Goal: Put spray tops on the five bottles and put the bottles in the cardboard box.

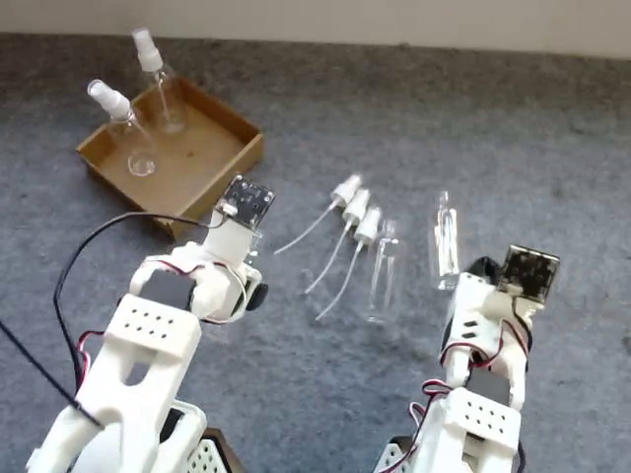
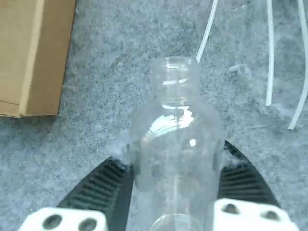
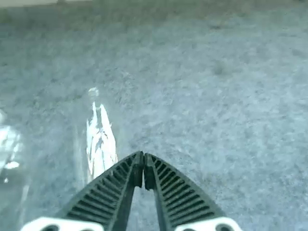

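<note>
1. Far left on the table [image 1: 552,148], the cardboard box [image 1: 202,148] holds two clear bottles, each with a spray top on: one [image 1: 133,143] nearer the left, one [image 1: 170,103] farther back.
2. Just near of the box's right corner, the left jaws pinch a third clear bottle [image 2: 175,110] by its body; its neck is open and uncapped.
3. At the centre, three white spray tops [image 1: 347,189] [image 1: 356,205] [image 1: 368,225] lie close together in a row, their thin tubes trailing near and left.
4. Right of them, two uncapped bottles lie on their sides, necks pointing far: one [image 1: 383,266] just beside the tops, the other [image 1: 446,241] further right.
5. Near right, the right jaws are pressed together on nothing, just near of that last bottle.
</note>
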